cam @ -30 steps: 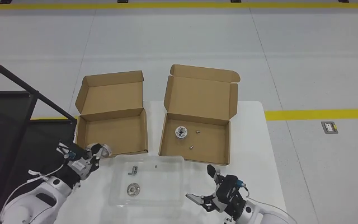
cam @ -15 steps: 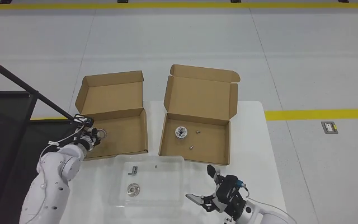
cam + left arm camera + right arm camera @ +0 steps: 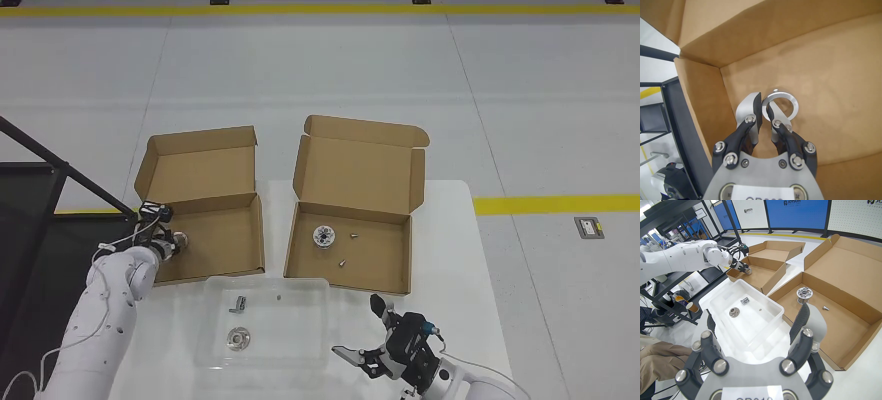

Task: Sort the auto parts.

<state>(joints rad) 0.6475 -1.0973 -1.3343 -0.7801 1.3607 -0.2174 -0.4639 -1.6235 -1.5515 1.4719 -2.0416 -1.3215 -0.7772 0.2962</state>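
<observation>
Since a second ago, carried from the counter's (image 3: 450, 260) near left edge into the left cardboard box (image 3: 220, 245): left tool (image 3: 763, 106), pinching a metal ring (image 3: 796, 106) by its rim, one finger through the hole, one outside. Held low over the box floor, close to the left wall. Parked unmoved by the clear tray's (image 3: 300, 285) near right corner, fingers spread wide on nothing: right tool (image 3: 756, 313). In the tray: a flanged part (image 3: 237, 338), a small bracket (image 3: 237, 304). In the right box (image 3: 380, 265): a round hub (image 3: 323, 235).

Behind tray (image 3: 266, 283), left box (image 3: 218, 243) and right box (image 3: 377, 256) side by side; ring (image 3: 180, 241) in left, hub (image 3: 323, 235) and bolts (image 3: 353, 237) in right, bracket (image 3: 237, 304) in tray.
</observation>
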